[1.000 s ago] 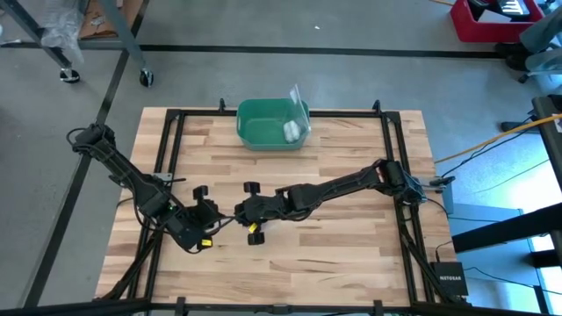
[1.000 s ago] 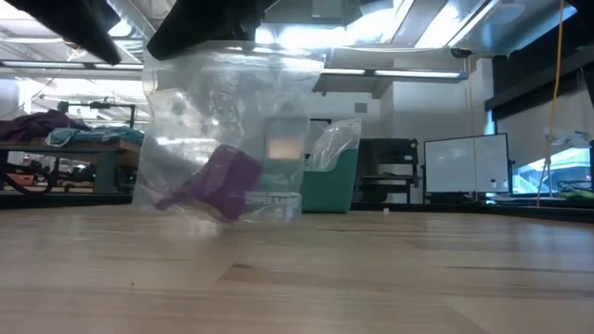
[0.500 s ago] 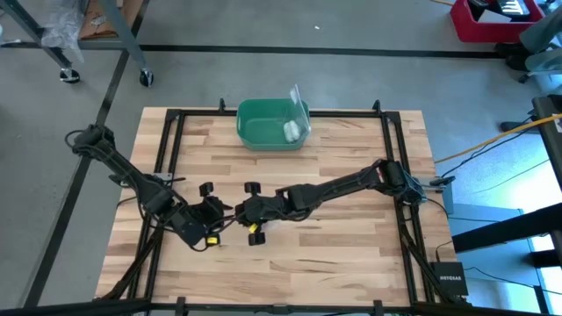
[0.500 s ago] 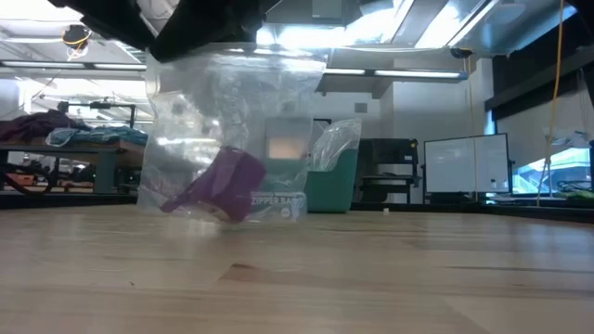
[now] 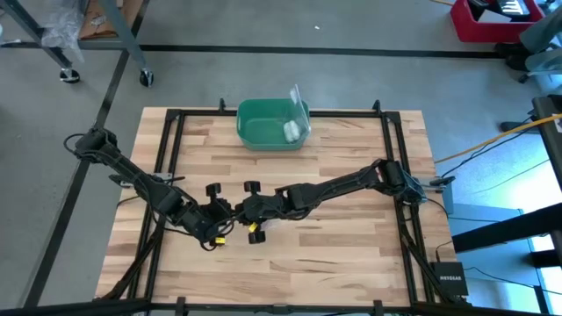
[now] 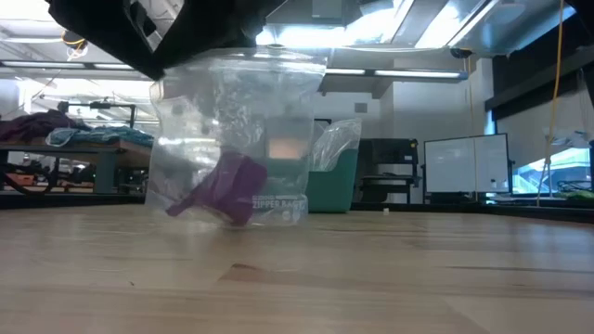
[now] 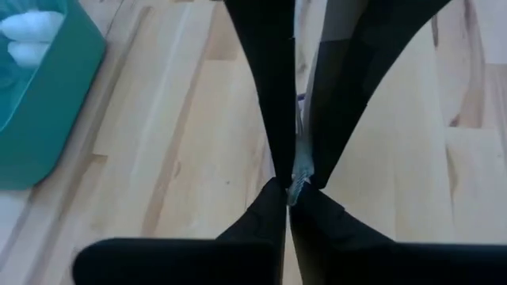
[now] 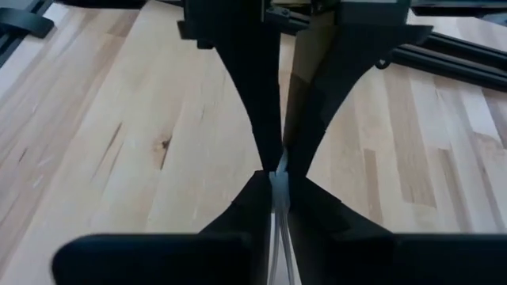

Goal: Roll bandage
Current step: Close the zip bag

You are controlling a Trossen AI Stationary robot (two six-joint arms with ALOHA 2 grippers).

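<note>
Above the table, clear zip bag hanging, purple bandage inside — left gripper and right gripper both pinching its top edge.

- Robotics lab or workshop, not a home
- Wooden table in black frame on bare concrete floor
- Monitors, workbenches, ceiling strip lights behind
- Red crate, loose cables beside rig

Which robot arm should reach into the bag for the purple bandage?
Probably left. Both grippers, left and right, pinch the clear bag top; right seems the steadier holder. The bandage sits low inside.
</note>
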